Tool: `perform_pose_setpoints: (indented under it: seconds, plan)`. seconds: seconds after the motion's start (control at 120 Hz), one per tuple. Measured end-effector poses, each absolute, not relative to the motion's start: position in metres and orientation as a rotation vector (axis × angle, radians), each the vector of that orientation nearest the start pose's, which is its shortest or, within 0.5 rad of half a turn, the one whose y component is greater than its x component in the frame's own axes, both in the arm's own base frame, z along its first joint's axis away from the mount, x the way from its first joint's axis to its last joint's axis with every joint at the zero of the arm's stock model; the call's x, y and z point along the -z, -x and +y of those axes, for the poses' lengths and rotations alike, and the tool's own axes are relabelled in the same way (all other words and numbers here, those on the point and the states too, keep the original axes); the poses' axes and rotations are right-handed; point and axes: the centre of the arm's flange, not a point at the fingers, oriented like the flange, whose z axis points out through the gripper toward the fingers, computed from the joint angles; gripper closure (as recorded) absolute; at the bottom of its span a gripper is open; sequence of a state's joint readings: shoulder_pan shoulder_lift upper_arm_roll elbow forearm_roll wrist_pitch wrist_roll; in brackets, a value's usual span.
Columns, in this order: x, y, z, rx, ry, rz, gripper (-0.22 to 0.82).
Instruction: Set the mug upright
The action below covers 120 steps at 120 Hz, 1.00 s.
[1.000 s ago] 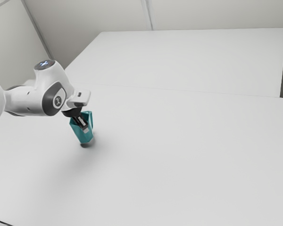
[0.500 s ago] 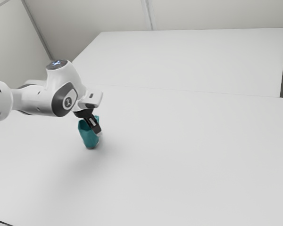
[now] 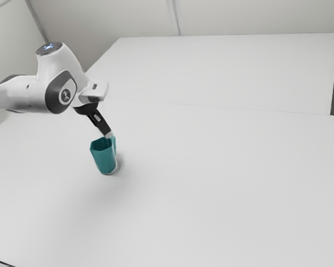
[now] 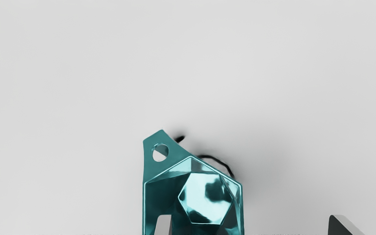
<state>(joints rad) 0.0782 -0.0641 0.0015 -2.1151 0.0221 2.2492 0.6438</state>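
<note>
1. Mug [image 3: 104, 159] is standing mouth-up on table [image 3: 211, 183], below gripper [image 3: 108, 135].
2. Fingers [image 4: 164, 226] are gaping wide, holding nothing: one is overlapping the mug's mouth, one is lying outside.
3. Judgement: straight-up retreat is best sparing the rim [image 4: 242, 209].

Lab-type room, plain fit-out; exact use uncertain. White table [image 3: 211, 183], broad and smooth, takes up the foreground. White robot arm [image 3: 61, 92], dark joint covers, reaches over the table from the exterior view's left: the strongest sign of a lab. Beyond the table, a second white slab [image 3: 222, 69]; whether worktop or panel, cannot tell. Farther beyond the table, pale grey walls [image 3: 256, 16], one with an upright seam [image 3: 175, 19], meeting at a dark-lined corner [image 3: 38, 23]. Light soft, shadows faint on the table.
</note>
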Motion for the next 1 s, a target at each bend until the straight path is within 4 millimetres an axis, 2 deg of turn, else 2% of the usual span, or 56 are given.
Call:
perform_pose_setpoints:
  seconds: [0.075,0.175,0.25,0.292,0.4,0.575,0.85,1.0]
  plan:
    - [-0.503,-0.569,0.04,0.3,2.893,0.85,0.06]
    - [-0.581,-0.613,0.031,0.325,2.865,0.779,0.04]
    - [-0.628,-0.634,0.005,0.329,2.851,0.748,0.03]
    - [-0.641,-0.638,-0.008,0.308,2.856,0.734,0.02]
    - [-0.645,-0.633,-0.013,0.194,2.901,0.656,0.01]
    - [-0.641,-0.622,0.001,0.068,2.959,0.508,0.01]
    - [-0.642,-0.613,0.012,0.001,2.991,0.354,0.0]
    - [-0.639,-0.612,0.028,-0.018,3.019,0.269,0.0]
